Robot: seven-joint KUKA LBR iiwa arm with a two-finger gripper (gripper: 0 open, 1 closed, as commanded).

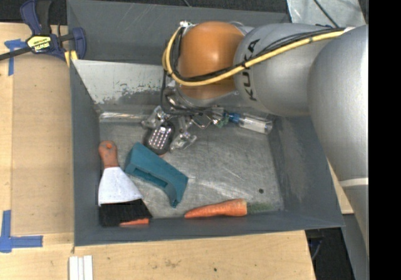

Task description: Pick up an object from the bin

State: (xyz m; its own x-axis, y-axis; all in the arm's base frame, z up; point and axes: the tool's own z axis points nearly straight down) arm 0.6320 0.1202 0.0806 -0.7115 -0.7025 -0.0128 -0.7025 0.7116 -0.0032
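**Operator:** Where does it stand, and what has it got?

**Spotter:** Your gripper (170, 127) is low over the back of the bin (84, 166), near the middle, tucked under the arm's orange cover (210, 53). I cannot tell how wide it is set or whether it has hold of anything, because the wrist hides that from you. The nearest thing is a small dark piece with a grid of pale dots (159, 140), just in front of the gripper on the floor.

**Operator:** So what could spoil the pick?

**Spotter:** That piece looks flat and tilted. If you close on its edge, I judge it may pivot out or skid across the metal. A clear tube (252, 124) lies just to the other side. It would probably roll if the wrist nudges it, and it could wedge under the tool.

**Operator:** Is anything else in the way?

**Spotter:** Not closely. The teal block (155, 175) sits near the dark piece, towards the front, so a sideways drag could shove one into the other. The brush (118, 190) and the carrot (216, 210) lie well apart, along the front. Also watch the back wall, because you have little room behind the wrist there.
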